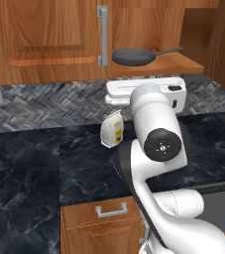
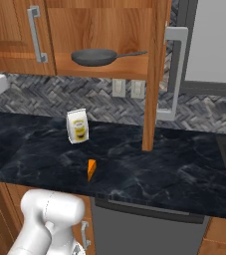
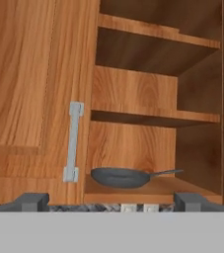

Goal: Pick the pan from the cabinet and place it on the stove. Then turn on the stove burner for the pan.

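Step in hand: the reach for the pan (image 3: 121, 177), as I read it; nothing has been picked up yet and the stove part of the job is all still to come.
Pan: it sits flat on the cabinet's (image 1: 49, 34) lowest shelf (image 2: 129, 67), close to the shelf's front edge and toward its left end, just beside the closed left door; its long handle points off toward the shelf's right end.
Cabinet: right door (image 2: 157, 74) swung fully open, left door shut with its silver bar handle (image 3: 74, 143) next to the pan.
Gripper (image 3: 113, 201): jaws spread wide with nothing between them; in the hand view the two dark tips stand either side of the pan, well short of it.
Arm: folded up over the black marble counter (image 1: 29, 168), hand aimed at the open shelves.
Counter: a small yellow-and-white carton (image 2: 77, 126) stands upright near the back wall below the pan, and an orange wedge (image 2: 91, 170) lies nearer the counter's front edge.
Next move: I'd say it has to travel forward to shelf level, then line the jaws up across the thin handle or the rim before closing.
Watch for: the open door's edge and the shelf above leave little room on the way in.
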### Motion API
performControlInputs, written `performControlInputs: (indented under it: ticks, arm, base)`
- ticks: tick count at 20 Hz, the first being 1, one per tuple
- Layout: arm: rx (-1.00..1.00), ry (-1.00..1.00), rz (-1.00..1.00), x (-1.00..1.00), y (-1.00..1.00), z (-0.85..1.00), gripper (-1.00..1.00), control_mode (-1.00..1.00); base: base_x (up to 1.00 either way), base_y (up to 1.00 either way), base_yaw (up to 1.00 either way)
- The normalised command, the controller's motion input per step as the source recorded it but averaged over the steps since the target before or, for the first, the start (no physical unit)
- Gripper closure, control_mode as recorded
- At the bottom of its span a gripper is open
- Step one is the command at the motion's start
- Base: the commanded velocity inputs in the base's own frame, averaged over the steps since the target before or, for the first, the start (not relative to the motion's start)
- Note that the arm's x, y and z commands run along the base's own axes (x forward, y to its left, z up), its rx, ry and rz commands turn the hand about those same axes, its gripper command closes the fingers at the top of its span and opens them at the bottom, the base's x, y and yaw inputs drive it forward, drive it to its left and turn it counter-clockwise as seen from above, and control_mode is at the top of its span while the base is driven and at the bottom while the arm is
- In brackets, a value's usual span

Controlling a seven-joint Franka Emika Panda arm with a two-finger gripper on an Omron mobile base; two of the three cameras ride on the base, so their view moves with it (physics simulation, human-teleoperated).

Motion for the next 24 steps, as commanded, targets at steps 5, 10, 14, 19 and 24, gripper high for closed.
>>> performControlInputs:
  ticks: [5,10,14,19,24]
  arm:
    - [0.00,-0.07,0.02,0.45,0.00,0.00,-1.00,-1.00]
    - [0.00,-0.07,0.02,0.51,0.00,0.00,-1.00,-1.00]
    - [0.01,-0.02,0.01,0.50,0.01,0.00,-1.00,-1.00]
    - [0.00,0.00,0.00,0.43,0.19,0.00,-1.00,-1.00]
    - [0.00,0.00,0.00,0.41,0.30,0.00,-1.00,-1.00]
  base:
    - [0.00,0.00,0.00]
    - [0.00,0.00,0.00]
    - [0.00,0.00,0.00]
    - [0.00,0.00,0.00]
    - [0.00,0.00,0.00]
